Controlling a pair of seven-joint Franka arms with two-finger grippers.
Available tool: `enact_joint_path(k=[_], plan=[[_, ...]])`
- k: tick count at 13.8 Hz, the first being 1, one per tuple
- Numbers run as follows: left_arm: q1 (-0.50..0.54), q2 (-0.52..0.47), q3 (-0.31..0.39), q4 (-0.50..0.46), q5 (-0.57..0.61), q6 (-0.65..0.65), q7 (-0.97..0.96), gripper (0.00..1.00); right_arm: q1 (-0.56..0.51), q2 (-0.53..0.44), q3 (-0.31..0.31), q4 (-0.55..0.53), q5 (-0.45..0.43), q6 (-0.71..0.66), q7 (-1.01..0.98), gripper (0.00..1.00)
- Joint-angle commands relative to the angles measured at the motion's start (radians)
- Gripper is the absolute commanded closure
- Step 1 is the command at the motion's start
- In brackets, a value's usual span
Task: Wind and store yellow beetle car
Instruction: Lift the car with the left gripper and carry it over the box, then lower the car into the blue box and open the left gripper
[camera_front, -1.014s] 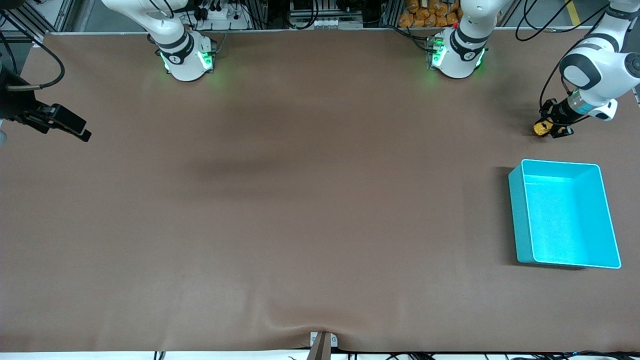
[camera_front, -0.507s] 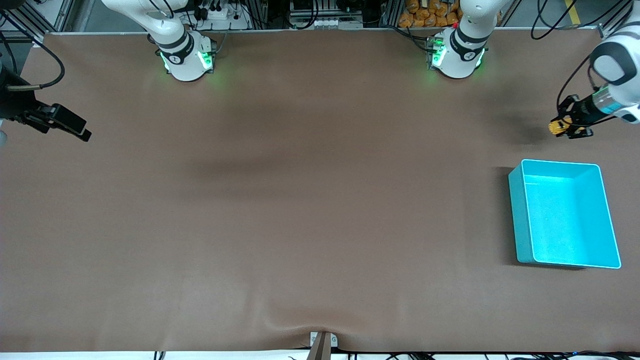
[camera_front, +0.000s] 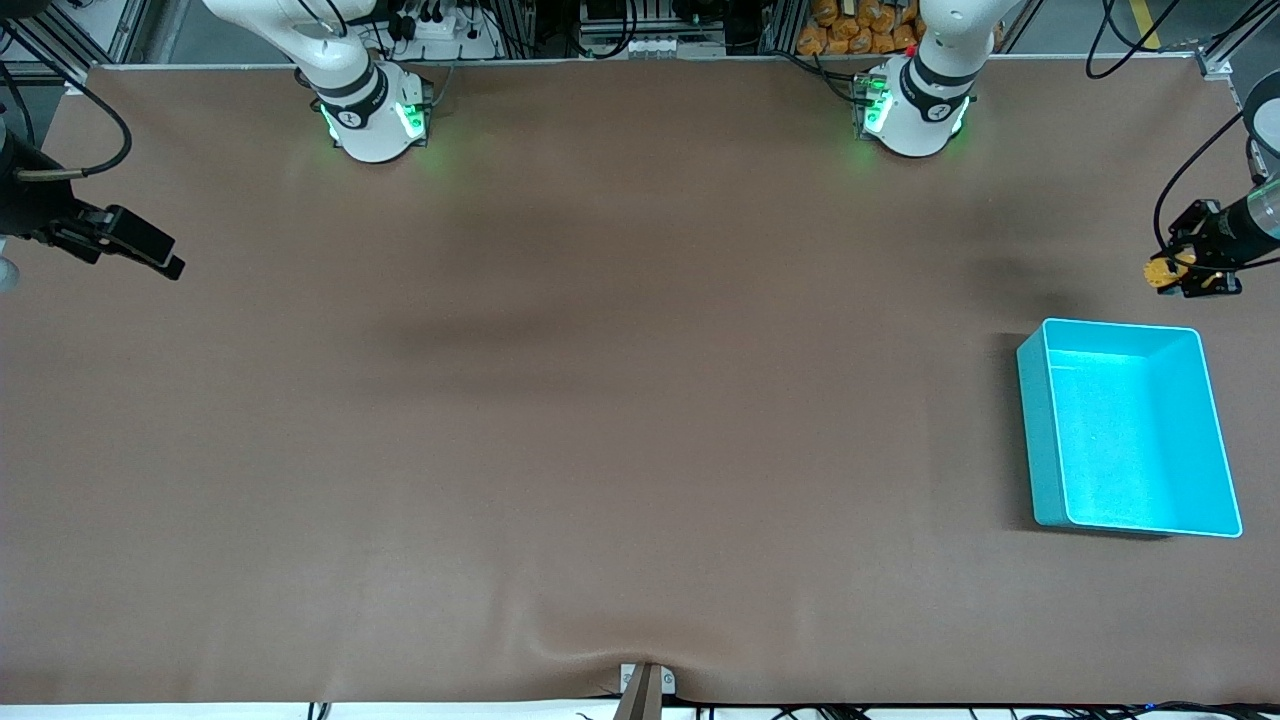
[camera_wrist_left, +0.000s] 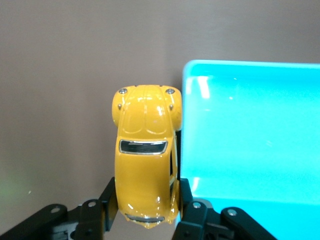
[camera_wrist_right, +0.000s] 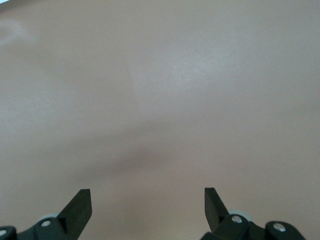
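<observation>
Left gripper (camera_front: 1180, 272) clamped on the little yellow car (camera_wrist_left: 145, 155), up over bare table (camera_front: 600, 400) near the teal bin (camera_front: 1040, 430). Right gripper (camera_wrist_right: 147, 200) waiting, fingers wide.

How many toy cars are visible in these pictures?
1. The yellow car is clamped in the left gripper, up in the air near the teal bin at the left arm's end of the table. The bin holds no car.
</observation>
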Motion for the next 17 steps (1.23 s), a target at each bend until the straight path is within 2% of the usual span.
enact_joint_path(k=[1, 5, 8, 14, 17], plan=[[-0.057, 0.11, -0.003, 0.142, 0.03, -0.029, 0.06, 1.0, -0.02, -0.022, 0.007, 0.007, 0.008, -0.02, -0.052, 0.0], [-0.132, 0.252, -0.005, 0.286, 0.159, -0.028, 0.192, 1.0, -0.018, -0.033, 0.013, 0.007, 0.008, -0.037, -0.051, 0.0], [-0.141, 0.347, -0.005, 0.368, 0.175, -0.02, 0.402, 1.0, -0.02, -0.033, 0.01, 0.007, 0.008, -0.043, -0.061, 0.0], [-0.163, 0.421, 0.006, 0.392, 0.176, -0.02, 0.937, 1.0, -0.02, -0.031, 0.012, 0.012, 0.005, -0.054, -0.248, 0.0], [-0.161, 0.461, 0.009, 0.391, 0.176, -0.02, 1.182, 1.0, -0.02, -0.027, 0.012, 0.012, 0.005, -0.054, -0.255, 0.0]])
